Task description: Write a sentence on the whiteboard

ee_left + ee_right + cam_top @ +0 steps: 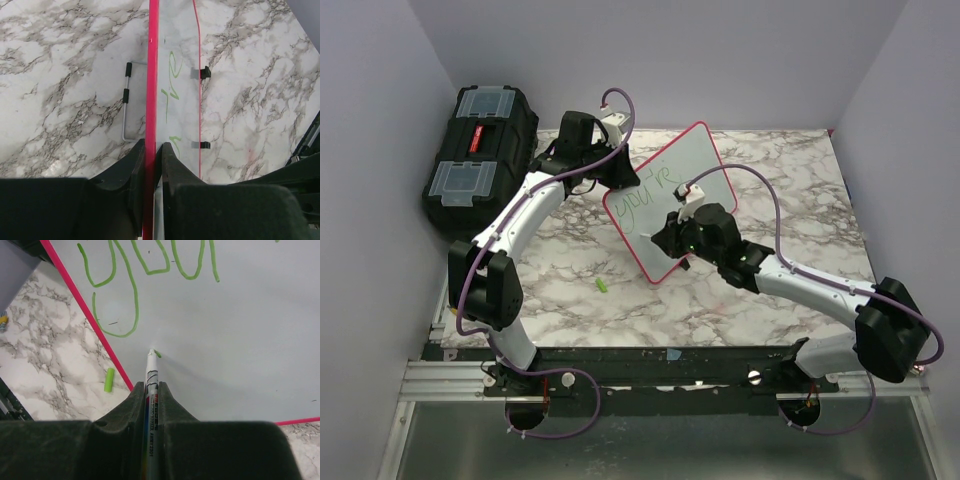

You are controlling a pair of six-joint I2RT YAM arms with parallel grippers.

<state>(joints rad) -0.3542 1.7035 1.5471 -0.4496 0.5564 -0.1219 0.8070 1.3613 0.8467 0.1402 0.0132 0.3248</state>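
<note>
The whiteboard [698,160], white with a red-pink frame, stands tilted on edge on the marble table. My left gripper [620,176] is shut on its upper left frame edge [151,90], one finger on each face. Green lettering [655,195] reading "you're" crosses the board's face; in the right wrist view "you" [145,265] runs along the top. My right gripper [151,386] is shut on a white marker [151,371]. The marker's tip rests on the board [240,340] below the first line, beside a short fresh green stroke [158,354].
A black toolbox [480,160] with clear lid compartments sits at the far left against the wall. The marker's green cap [602,287] lies on the marble near the board's lower corner. A wire stand [127,100] juts from the board's back. Walls enclose the table.
</note>
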